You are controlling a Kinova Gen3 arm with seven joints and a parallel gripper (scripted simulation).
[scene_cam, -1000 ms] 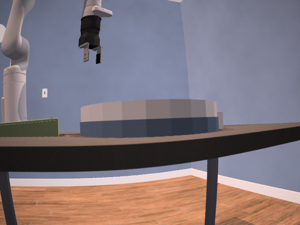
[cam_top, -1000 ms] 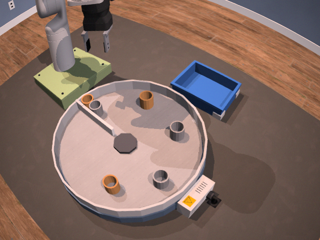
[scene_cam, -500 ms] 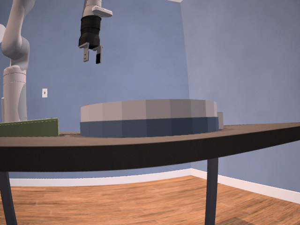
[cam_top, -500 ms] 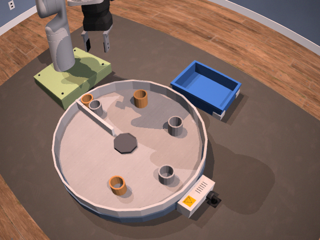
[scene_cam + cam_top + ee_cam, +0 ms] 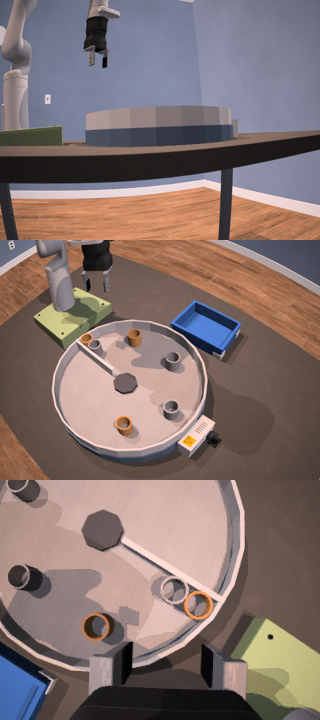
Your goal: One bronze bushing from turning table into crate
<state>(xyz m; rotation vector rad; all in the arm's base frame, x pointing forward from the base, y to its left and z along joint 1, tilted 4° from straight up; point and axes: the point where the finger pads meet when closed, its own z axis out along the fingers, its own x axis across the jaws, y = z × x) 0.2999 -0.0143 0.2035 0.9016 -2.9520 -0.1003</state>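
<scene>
A dark-topped bench (image 5: pixel 160 165) on slim dark legs (image 5: pixel 225 204) stands over a wood-plank floor (image 5: pixel 129 219). Behind the bench, blue walls (image 5: pixel 253 77) meet in a corner, trimmed with white baseboard (image 5: pixel 103 193); a white wall plate (image 5: pixel 47 98) sits above it.
</scene>
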